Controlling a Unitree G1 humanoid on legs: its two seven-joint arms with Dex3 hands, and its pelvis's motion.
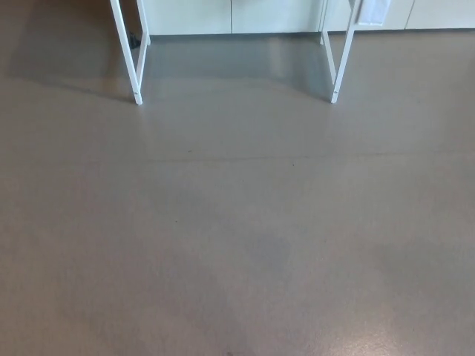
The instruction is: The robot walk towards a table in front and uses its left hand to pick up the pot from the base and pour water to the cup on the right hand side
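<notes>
Looking for the pot, its base or the cup finds none of them in view, so which way the pot points and how its long axis lies cannot be told. Only white table legs (pixel 137 67) stand on grey floor (pixel 237 237) ahead. Neither hand shows, so their state is unknown. Walking off-line risks bumping a leg.

Plain grey-brown floor (pixel 237 237); white table legs (pixel 136 67) above it; off-white wall panels (pixel 274 15) behind the legs.
</notes>
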